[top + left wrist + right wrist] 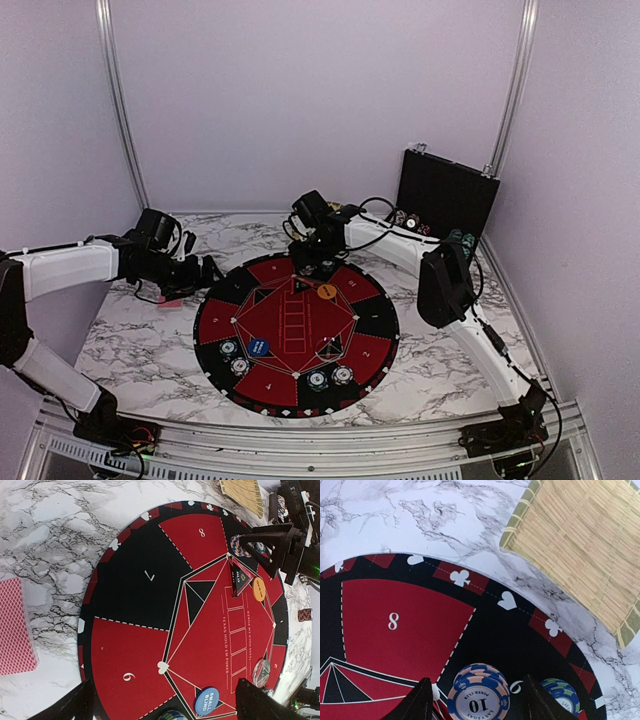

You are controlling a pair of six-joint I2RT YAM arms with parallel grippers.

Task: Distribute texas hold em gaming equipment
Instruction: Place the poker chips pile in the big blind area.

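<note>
Teal-white chips: hard, smooth, light; piles likely shear, so pinch low across rim. Four piles at near mat edge, one blue button. Midway: one orange button; one card deck on surface, thin, slippery, take by edges. Left fingers spread wide, empty. Far: two chip stacks, right fingers parted around one, not touching.

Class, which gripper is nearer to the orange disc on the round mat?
Right. The right gripper hangs just beyond the orange disc, over the far part of the mat; the left gripper is at the mat's left edge, farther away.
</note>
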